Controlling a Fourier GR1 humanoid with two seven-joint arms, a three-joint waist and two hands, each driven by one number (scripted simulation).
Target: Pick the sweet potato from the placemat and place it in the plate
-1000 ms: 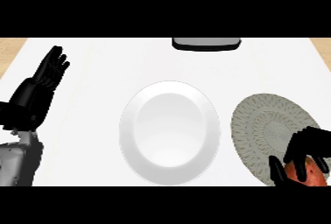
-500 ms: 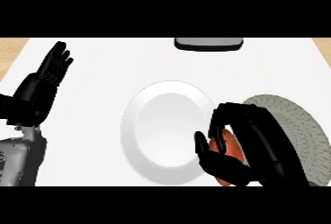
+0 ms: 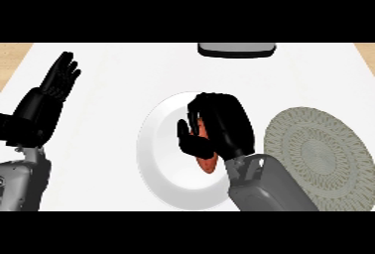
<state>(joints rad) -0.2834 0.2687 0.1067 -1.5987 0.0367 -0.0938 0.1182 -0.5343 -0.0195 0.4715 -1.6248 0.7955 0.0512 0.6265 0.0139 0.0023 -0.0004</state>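
My right hand is over the white plate, fingers and thumb curled round the sweet potato. The orange tuber shows between my thumb on the left and my fingers on the right, and its lower, nearer end pokes out below the hand — that tip lies over the plate's right half. I cannot tell whether it touches the plate's surface or is held just above it. My grey right forearm comes in from the near edge and covers the plate's near right rim.

The round grey placemat lies to the right of the plate, just beside it, with my forearm crossing the gap between them. Its woven top is bare where I can see it.

My left hand is at the far left of the counter, well apart from the plate, fingers straight and pointing away from me — open, holding nothing, resting. Its grey forearm shows at the near left corner.

At the far edge of the white counter, right of centre, sits a dark object with a pale grey top, cut off by the view so I cannot say what it is.
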